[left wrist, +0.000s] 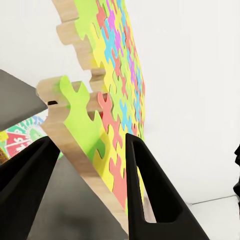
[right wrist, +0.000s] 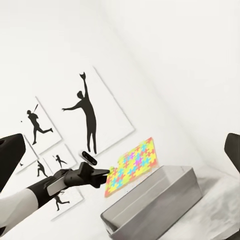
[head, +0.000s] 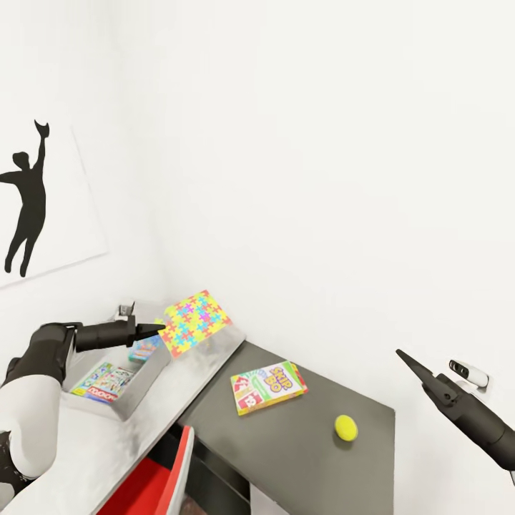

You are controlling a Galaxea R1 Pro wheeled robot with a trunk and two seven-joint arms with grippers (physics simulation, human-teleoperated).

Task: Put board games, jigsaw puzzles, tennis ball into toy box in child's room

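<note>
Progress: by my reading about halfway; 2 flat game boxes already lie inside the grey rectangular toy box (head: 159,368), 1 jigsaw is in hand, and 2 toys are on the dark table top (head: 300,450).
Left gripper (head: 159,328): jaws closed part-way on the edge of the multicoloured wooden jigsaw puzzle board (head: 194,322); in the left wrist view the 2 black fingers (left wrist: 150,195) stand either side of its thick wooden rim (left wrist: 80,150).
Jigsaw position: held tilted above the far end of the toy box, not yet lowered in.
Toy box contents: a colourful board game box (head: 106,381) lying flat, and a second blue-toned box (head: 145,348) partly hidden beyond it.
Left to do: the green-and-red "Skip-Bo" card game box (head: 268,386) and the yellow tennis ball (head: 346,428), well apart from each other.
Second jigsaw: cannot tell where it is.
Right gripper (head: 403,355): raised near the wall, holding nothing; cannot tell how wide its jaws stand.
</note>
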